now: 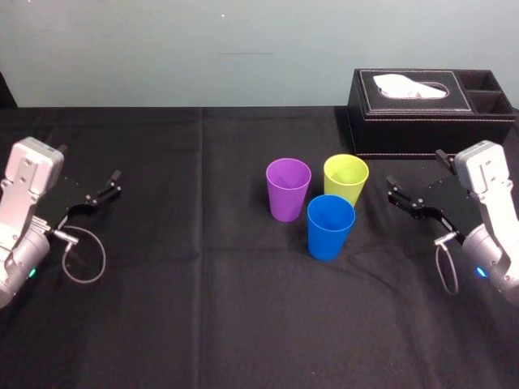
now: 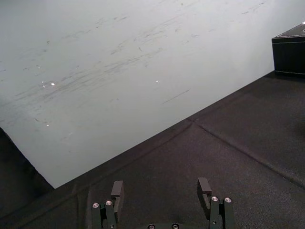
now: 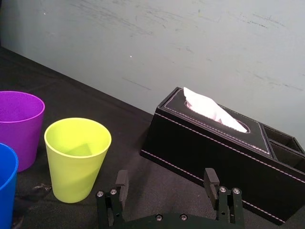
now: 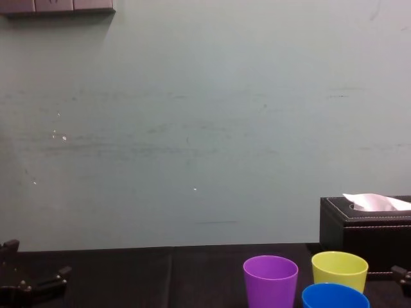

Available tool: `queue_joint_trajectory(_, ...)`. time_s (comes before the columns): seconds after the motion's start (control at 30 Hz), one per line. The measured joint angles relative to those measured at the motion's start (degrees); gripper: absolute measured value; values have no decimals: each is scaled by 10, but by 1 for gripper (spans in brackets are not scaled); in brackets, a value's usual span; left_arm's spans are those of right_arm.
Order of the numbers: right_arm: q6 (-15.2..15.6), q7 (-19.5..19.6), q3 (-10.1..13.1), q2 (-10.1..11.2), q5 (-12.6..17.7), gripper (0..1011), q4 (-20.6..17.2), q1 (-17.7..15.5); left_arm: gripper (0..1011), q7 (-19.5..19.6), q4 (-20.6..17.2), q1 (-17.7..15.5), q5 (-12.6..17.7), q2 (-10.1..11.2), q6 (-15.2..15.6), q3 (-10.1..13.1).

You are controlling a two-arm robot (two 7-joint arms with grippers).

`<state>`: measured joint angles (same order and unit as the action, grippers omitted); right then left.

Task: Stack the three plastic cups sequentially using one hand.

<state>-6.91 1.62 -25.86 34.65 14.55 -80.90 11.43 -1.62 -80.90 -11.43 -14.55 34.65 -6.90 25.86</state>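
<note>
All 3 cups stand upright mid-table in a tight cluster, purple cup (image 1: 289, 188) on the left and yellow-green cup (image 1: 345, 180) just behind the blue cup (image 1: 330, 227). My right gripper (image 1: 415, 170) is near them by the tissue box (image 1: 430, 109), my left gripper (image 2: 160, 187) well apart, both with jaws spread and empty. My worry is a wide finger clipping and tipping a neighbour, and I can't tell whether blue touches yellow-green, while the chest view cuts off all 3 bases.

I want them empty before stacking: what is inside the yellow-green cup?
The yellow-green cup shows only its bare inner wall, with nothing visible in it. In the right wrist view, its near rim hides the floor.
</note>
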Motion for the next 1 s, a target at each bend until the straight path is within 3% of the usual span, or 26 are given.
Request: queue_joint_trajectory(1.0, 0, 0, 0, 0, 0, 1003, 0, 0, 1011, 0, 0, 0, 0, 0, 0, 0)
